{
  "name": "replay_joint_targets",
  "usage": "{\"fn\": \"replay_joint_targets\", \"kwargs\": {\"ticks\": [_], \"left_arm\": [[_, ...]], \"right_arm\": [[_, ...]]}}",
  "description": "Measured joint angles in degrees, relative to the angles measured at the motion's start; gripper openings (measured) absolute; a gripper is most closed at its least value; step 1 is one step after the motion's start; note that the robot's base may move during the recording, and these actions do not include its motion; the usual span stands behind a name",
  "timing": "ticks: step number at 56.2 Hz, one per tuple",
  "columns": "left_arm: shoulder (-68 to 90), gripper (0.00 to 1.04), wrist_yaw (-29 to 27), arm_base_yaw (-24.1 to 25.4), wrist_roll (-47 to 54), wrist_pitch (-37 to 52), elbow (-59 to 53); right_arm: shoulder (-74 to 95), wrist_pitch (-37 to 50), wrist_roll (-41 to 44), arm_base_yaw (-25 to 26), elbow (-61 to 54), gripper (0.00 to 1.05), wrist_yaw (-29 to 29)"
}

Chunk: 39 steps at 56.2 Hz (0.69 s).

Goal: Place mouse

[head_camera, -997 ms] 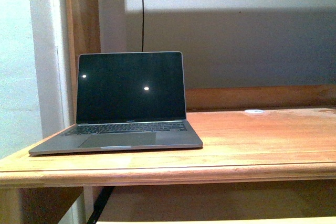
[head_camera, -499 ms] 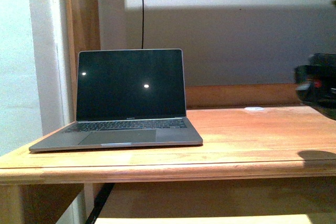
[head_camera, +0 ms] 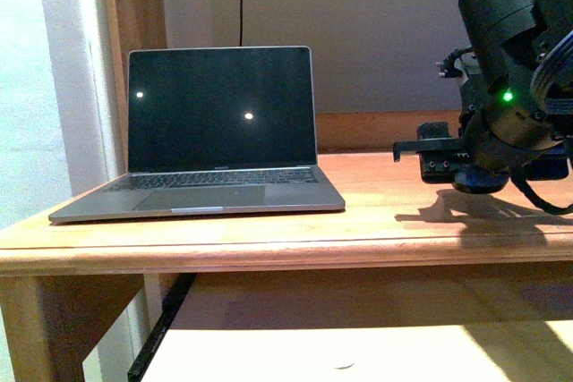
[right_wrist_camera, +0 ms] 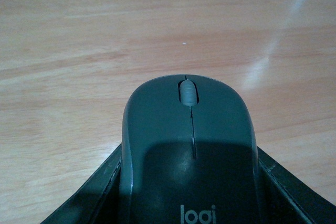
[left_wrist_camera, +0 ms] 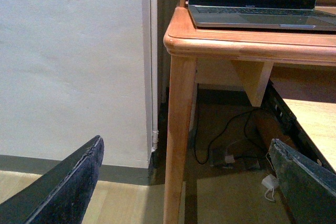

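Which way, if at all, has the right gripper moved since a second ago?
Yes: the right gripper came in from the right, toward the laptop, holding the mouse.

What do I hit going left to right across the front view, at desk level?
In order: wooden post → laptop → right gripper. The gripper is holding the mouse. In the front view the mouse overlaps the gripper, so it gets no slot of its own.

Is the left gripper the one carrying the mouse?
No, the left gripper hangs open and empty by the table leg, while the mouse sits between the right gripper's fingers.
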<state>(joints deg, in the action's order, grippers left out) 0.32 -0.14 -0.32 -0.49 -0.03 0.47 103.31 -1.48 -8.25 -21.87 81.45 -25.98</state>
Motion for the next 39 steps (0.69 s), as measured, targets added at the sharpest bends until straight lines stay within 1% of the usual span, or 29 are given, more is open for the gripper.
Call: {"fn": "replay_joint_targets", "kwargs": {"ticks": [19,20,21,22,30,35,39], "left_arm": [[0.0,0.97,0.0,0.0,0.0,0.0,0.0],[0.0,0.97,0.0,0.0,0.0,0.0,0.0],[0.0,0.97,0.0,0.0,0.0,0.0,0.0],[0.0,0.97,0.0,0.0,0.0,0.0,0.0],[0.0,0.97,0.0,0.0,0.0,0.0,0.0],[0.0,0.97,0.0,0.0,0.0,0.0,0.0],[0.0,0.97,0.0,0.0,0.0,0.0,0.0]], "right_arm": [[4.6,0.2,0.3,0.0,3.2,0.56,0.4],[4.6,0.2,0.4,0.0,3.2,0.57,0.5],[4.6,0.3,0.3,0.0,3.2,0.62,0.6],[4.6,0.3,0.3,0.0,3.2,0.63,0.6],[4.5,2.9,0.0,0.1,2.9,0.84,2.4],[3.0,5.5,-1.3,0.7,1.1,0.98,5.3],[0.9,7.1,-2.7,1.6,-0.7,0.98,8.0]]}}
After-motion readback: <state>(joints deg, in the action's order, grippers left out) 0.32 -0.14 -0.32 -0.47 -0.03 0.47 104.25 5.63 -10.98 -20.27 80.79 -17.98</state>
